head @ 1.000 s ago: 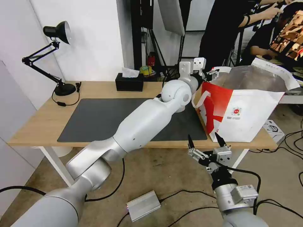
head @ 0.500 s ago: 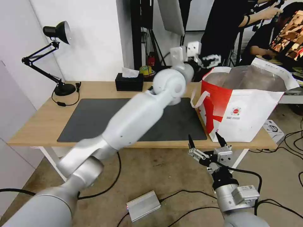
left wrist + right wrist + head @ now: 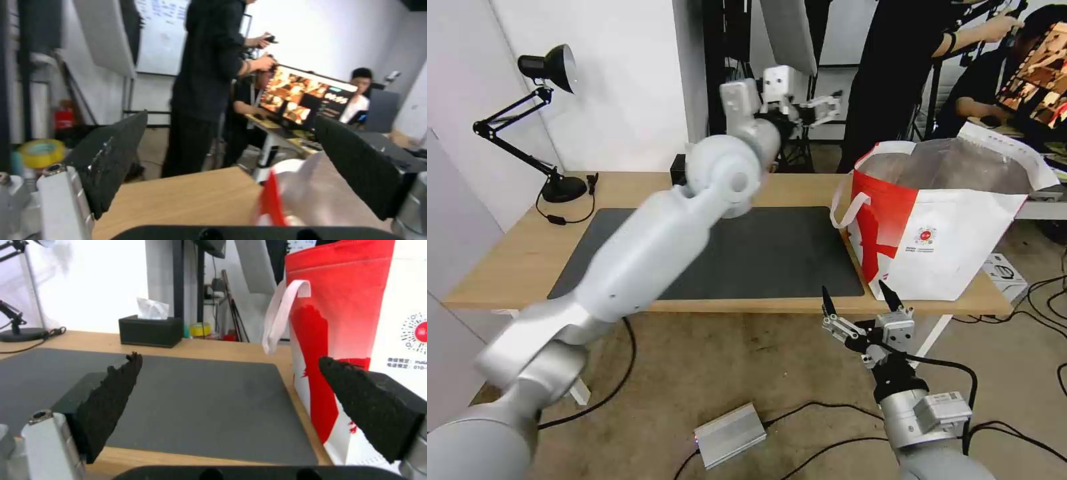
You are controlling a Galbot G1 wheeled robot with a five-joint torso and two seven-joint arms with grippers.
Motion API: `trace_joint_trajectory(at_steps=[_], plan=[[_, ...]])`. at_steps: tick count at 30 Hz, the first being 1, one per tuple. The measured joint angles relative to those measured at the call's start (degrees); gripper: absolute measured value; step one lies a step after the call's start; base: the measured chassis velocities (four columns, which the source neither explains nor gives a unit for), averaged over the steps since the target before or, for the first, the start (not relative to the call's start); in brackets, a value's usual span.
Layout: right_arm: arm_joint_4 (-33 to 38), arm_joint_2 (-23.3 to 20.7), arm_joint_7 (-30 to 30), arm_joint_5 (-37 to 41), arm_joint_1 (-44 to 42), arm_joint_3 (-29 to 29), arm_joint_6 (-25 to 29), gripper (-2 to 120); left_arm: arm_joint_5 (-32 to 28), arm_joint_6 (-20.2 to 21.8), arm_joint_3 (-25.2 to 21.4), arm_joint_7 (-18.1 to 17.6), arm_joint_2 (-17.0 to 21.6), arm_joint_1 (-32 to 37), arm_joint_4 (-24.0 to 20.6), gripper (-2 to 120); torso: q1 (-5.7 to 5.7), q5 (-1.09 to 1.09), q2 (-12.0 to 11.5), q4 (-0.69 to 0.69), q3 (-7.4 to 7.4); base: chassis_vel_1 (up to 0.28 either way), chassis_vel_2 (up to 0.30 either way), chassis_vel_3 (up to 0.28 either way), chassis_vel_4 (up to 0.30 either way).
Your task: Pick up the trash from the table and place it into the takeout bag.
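Note:
The takeout bag [image 3: 954, 227] stands upright and open at the right end of the table [image 3: 514, 267], its foil lining showing; the right wrist view has the bag [image 3: 347, 306] close by. The trash is out of view; the dark grey mat [image 3: 774, 253] lies bare. My left gripper [image 3: 822, 110] is raised high above the table's back edge, left of the bag, open and empty; between its fingers the left wrist view catches the bag's top [image 3: 302, 190]. Above table height, at the table's front edge, near the bag's corner, my right gripper [image 3: 857, 300] is open and empty.
A black desk lamp [image 3: 550, 67] stands at the table's back left. A black tissue box [image 3: 149, 331] sits at the back edge, with a yellow tape roll [image 3: 42, 153] behind it. A grey box [image 3: 730, 433] and cables lie on the floor.
My left arm has lifted away from the bag's mouth and swung up and to the left, its gripper open and empty. The right arm has stayed put.

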Motion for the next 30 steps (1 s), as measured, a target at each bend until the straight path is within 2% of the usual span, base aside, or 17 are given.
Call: trace_joint_trajectory(at_steps=[1,2,6,8,11,12,16,17,19,21,22,23,26,27,30], plan=[[0.0,-0.01,0.0,0.0,0.06,-0.25,0.0,100,0.06,-0.25,-0.28,0.0,1.89,1.0,-1.47,100,0.0,0.0,0.0,0.0,0.0,0.0,0.0,0.0,0.0],[0.0,-0.01,0.0,0.0,0.06,-0.25,0.0,100,0.06,-0.25,-0.28,0.0,1.89,1.0,-1.47,100,0.0,0.0,0.0,0.0,0.0,0.0,0.0,0.0,0.0],[0.01,-0.23,-0.02,-0.01,0.09,-0.98,-0.02,100,1.2,-1.61,-2.79,0.16,9.46,6.04,-7.14,100,0.0,0.0,0.0,-0.01,0.0,0.0,0.0,0.0,0.0],[0.02,-0.27,-0.02,-0.02,0.08,-1.03,-0.02,100,1.54,-1.88,-3.42,0.3,10.63,7.02,-7.93,100,0.0,0.0,0.0,0.0,0.0,0.0,0.0,0.0,0.0],[0.07,-0.32,-0.03,-0.16,-0.13,-1.63,-0.04,100,3.96,-3.08,-10.09,2.31,17.07,15.42,-12.6,100,0.0,-0.02,0.0,0.0,0.0,0.0,0.0,0.0,0.0],[0.07,-0.32,-0.03,-0.16,-0.13,-1.63,-0.04,100,3.96,-3.08,-10.09,2.31,17.07,15.42,-12.6,100,0.0,-0.02,0.0,0.0,0.0,0.0,0.0,0.0,0.0],[0.27,0.05,-0.05,-0.34,-0.52,-2.07,-0.04,100,9.25,-4.94,-21.04,4.35,23.51,30.89,-18.88,100,0.0,-0.02,0.0,0.01,-0.01,0.0,0.0,0.0,0.0],[0.27,0.05,-0.05,-0.34,-0.52,-2.07,-0.04,100,9.25,-4.94,-21.04,4.35,23.51,30.89,-18.88,100,0.0,-0.02,0.0,0.01,-0.01,0.0,0.0,0.0,0.0],[0.34,-0.05,-0.06,-0.4,-0.59,-2.26,-0.05,100,12.62,-6.3,-27.05,5.19,25.22,39.61,-22.65,100,0.0,0.0,0.0,0.01,-0.01,0.0,0.0,0.0,0.0],[0.81,-0.16,-0.08,-0.72,-0.94,-2.28,-0.05,100,16.05,-7.12,-33.3,5.55,25.01,48.12,-26.42,100,-0.01,0.01,0.0,0.02,-0.01,0.0,0.0,0.0,0.0],[0.81,-0.16,-0.08,-0.72,-0.94,-2.28,-0.05,100,16.05,-7.12,-33.3,5.55,25.01,48.12,-26.42,100,-0.01,0.01,0.0,0.02,-0.01,0.0,0.0,0.0,0.0],[1.15,-0.09,-0.08,-0.96,-1.26,-2.25,-0.04,100,18.0,-7.73,-35.62,5.59,24.29,51.29,-27.71,100,-0.01,0.02,0.0,0.01,-0.01,0.0,0.0,0.0,0.0],[2.87,0.53,-0.11,-2.34,-2.81,-2.18,0.04,100,27.66,-11.38,-43.57,6.64,20.29,61.88,-30.4,100,0.0,0.0,0.0,-0.03,-0.01,0.0,0.0,0.0,0.0],[2.87,0.53,-0.11,-2.34,-2.81,-2.18,0.04,100,27.66,-11.38,-43.57,6.64,20.29,61.88,-30.4,100,0.0,0.0,0.0,-0.03,-0.01,0.0,0.0,0.0,0.0],[3.44,0.66,-0.2,-3.27,-3.24,-2.87,0.17,100,32.7,-13.59,-50.06,8.47,16.06,71.13,-33.19,100,0.0,0.01,0.01,-0.01,-0.01,0.0,0.0,0.0,0.0]])
